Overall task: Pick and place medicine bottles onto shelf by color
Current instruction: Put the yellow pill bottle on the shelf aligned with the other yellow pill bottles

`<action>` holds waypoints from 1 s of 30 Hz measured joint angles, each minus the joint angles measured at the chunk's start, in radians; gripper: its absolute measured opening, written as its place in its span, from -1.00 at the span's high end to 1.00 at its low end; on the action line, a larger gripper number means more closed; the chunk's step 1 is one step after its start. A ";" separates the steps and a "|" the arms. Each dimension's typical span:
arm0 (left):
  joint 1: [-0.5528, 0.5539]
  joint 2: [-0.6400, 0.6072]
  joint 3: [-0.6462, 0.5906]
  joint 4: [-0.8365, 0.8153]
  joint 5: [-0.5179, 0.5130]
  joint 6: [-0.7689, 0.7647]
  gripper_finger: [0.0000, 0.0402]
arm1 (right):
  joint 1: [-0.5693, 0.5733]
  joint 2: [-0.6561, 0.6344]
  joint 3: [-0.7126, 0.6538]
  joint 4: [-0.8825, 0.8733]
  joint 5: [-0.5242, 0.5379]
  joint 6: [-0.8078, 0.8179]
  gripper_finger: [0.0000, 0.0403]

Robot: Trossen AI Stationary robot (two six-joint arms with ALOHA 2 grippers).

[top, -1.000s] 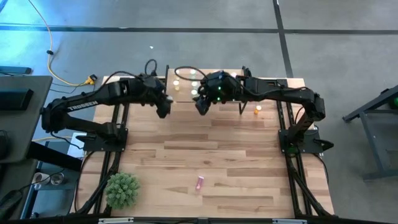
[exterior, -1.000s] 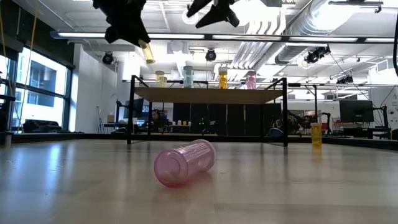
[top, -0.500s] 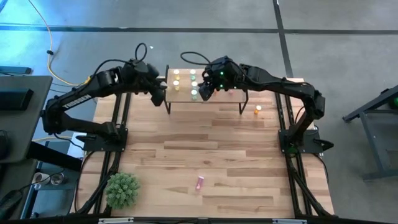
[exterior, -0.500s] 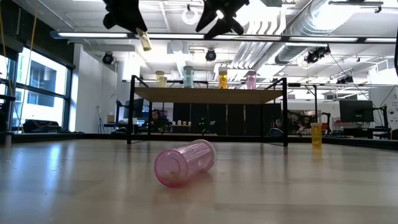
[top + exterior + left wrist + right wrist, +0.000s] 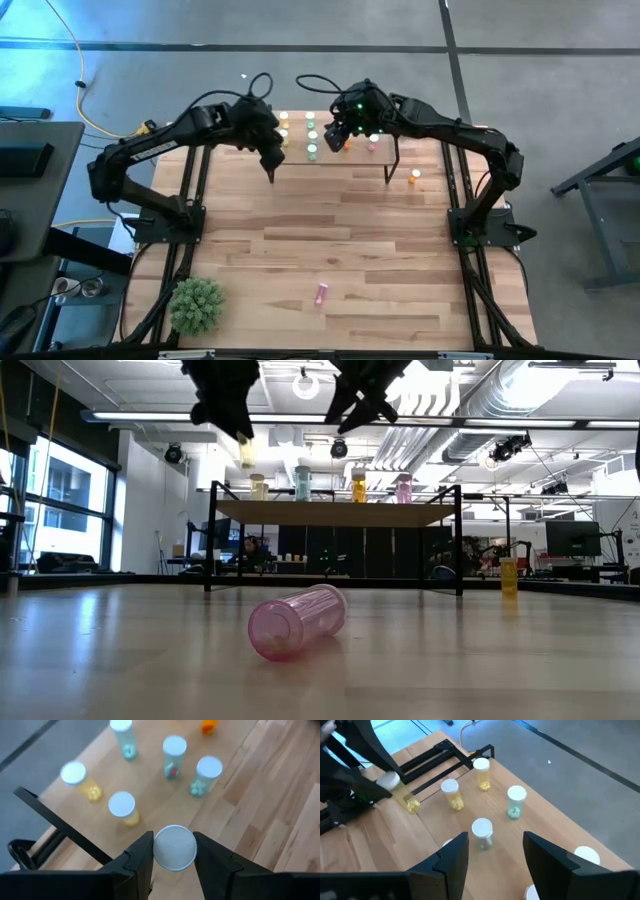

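Left claw [image 5: 173, 851] is clenched on a yellow bottle [image 5: 174, 847], its white cap square between the two dark fingers in the left wrist view. In the high view that claw [image 5: 270, 155] sits at the upper middle of the frame, right at the left end of the shelf [image 5: 325, 158]. In the low view the claw [image 5: 238, 428] hangs at the top of the frame, left of centre, with the yellow bottle [image 5: 245, 451] poking out beneath it, above the shelf's left end.

Right claw [image 5: 492, 851] is released, fingers partly open and nothing between them. In the high view it [image 5: 338, 135] is over the shelf, just right of the left claw; in the low view it [image 5: 360, 408] hangs at the top centre.

The shelf [image 5: 335, 513] stands at the middle of the low view, carrying upright bottles in a row: a yellow one [image 5: 258, 487], a green one [image 5: 303, 484], an orange one [image 5: 358, 486] and a pink one [image 5: 403, 488]. The right wrist view picks out two yellow bottles [image 5: 451, 794] side by side and two green ones [image 5: 515, 802] near them on the shelf board.

Off the shelf, a pink bottle [image 5: 297, 622] lies on its side on the tabletop [image 5: 520, 660] in the lower centre of the low view, and an orange bottle [image 5: 509, 575] stands on the right, beyond the shelf's right leg. In the high view, a green plant [image 5: 196, 305] sits at the lower left corner of the tabletop.
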 joint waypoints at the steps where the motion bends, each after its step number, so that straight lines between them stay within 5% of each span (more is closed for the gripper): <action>1: 0.000 0.009 0.000 -0.004 0.000 -0.004 0.42 | 0.000 0.000 0.000 -0.001 0.000 0.000 0.11; 30: 0.000 0.170 0.002 -0.006 -0.038 -0.005 0.42 | -0.034 0.001 0.000 0.001 0.001 0.000 0.11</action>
